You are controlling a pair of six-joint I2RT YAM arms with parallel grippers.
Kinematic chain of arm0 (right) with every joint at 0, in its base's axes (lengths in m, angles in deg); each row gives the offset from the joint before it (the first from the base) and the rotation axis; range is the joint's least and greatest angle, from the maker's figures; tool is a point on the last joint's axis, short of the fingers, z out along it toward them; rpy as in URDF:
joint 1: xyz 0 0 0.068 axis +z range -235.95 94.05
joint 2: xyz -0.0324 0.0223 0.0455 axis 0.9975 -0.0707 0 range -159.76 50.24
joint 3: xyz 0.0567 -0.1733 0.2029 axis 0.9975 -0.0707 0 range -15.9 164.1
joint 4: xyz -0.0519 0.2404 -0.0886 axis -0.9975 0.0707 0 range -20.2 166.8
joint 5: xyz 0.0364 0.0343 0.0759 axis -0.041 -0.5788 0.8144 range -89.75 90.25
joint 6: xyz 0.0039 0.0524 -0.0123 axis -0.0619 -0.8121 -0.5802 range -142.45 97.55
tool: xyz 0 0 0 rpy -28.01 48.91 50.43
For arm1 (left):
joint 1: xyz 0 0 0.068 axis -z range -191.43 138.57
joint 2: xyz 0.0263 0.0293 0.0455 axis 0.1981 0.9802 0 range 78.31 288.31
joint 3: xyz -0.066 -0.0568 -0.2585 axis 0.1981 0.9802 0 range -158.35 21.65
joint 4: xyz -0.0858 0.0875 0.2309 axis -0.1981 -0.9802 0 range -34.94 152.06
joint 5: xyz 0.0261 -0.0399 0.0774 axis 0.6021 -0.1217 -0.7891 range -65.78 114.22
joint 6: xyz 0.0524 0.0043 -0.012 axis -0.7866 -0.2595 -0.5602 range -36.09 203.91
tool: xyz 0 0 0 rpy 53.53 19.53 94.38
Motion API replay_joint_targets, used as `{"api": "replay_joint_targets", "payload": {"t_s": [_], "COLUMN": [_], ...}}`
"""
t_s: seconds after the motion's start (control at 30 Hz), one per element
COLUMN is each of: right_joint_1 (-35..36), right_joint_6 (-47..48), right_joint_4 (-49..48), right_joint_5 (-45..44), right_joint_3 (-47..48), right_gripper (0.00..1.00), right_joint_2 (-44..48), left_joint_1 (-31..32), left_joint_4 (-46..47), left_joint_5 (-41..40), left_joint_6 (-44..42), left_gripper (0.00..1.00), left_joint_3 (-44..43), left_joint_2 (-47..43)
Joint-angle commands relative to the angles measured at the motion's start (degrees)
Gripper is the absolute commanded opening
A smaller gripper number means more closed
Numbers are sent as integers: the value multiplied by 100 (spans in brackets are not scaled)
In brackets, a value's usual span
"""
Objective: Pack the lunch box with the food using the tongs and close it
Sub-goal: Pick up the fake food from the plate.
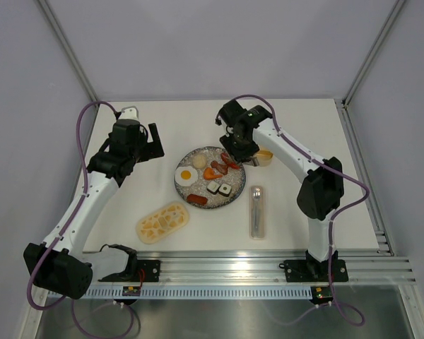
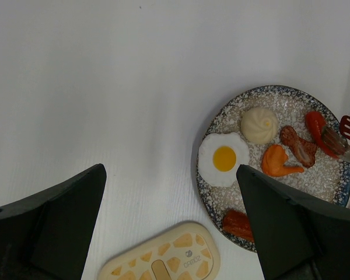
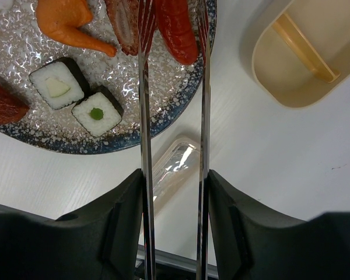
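Note:
My right gripper [image 1: 239, 151] [image 3: 175, 175] is part open on the silver tongs [image 3: 144, 116], one slim arm against each finger. The tong tips straddle a red sausage [image 3: 176, 29] on the speckled plate [image 1: 205, 150] [image 3: 134, 116]. The plate also holds a fried egg [image 1: 186, 174] [image 2: 223, 158], a pale bun [image 2: 259, 125], an orange piece [image 2: 277, 163] [image 3: 64, 20], two sushi rolls [image 1: 219, 188] [image 3: 58, 84] and another sausage [image 2: 238, 223]. The open cream lunch box [image 1: 263, 157] [image 3: 297, 58] sits just right of the plate. Its patterned lid [image 1: 162, 221] [image 2: 163, 256] lies at front left. My left gripper [image 1: 152, 145] [image 2: 169, 169] hovers open and empty, left of the plate.
A long clear cutlery case [image 1: 257, 210] [image 3: 172, 163] lies in front of the lunch box, to the right of the plate. The metal rail [image 1: 268, 268] with both arm bases runs along the near table edge. Grey walls enclose the table on three sides.

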Motion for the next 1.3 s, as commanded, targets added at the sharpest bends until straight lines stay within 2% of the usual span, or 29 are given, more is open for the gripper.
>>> {"api": "replay_joint_targets", "payload": {"t_s": [0.0, 0.6, 0.77, 0.8, 0.9, 1.07, 1.27], "right_joint_1": [82, 82, 82, 82, 82, 73, 82], "right_joint_6": [215, 224, 197, 197, 153, 57, -31], "right_joint_4": [-22, -31, -22, -22, -31, -84, -171], "right_joint_5": [92, -22, -5, 4, 100, 241, 268], "right_joint_3": [178, 266, 292, 292, 319, 345, 319], "right_gripper": [52, 48, 37, 30, 28, 12, 7], "right_joint_2": [-59, -437, -332, -305, -156, 125, 380], "left_joint_1": [-21, -21, -21, -21, -13, -21, -21], "left_joint_4": [112, 86, 86, 77, 86, 86, 77], "left_joint_5": [-158, -175, -184, -175, -158, -105, -88], "left_joint_6": [-23, -40, -40, -40, -23, 4, 12], "left_gripper": [99, 99, 99, 99, 99, 99, 99], "left_joint_3": [-64, -55, -38, -29, -29, -29, -46], "left_joint_2": [-141, -150, -177, -185, -194, -212, -247]}}
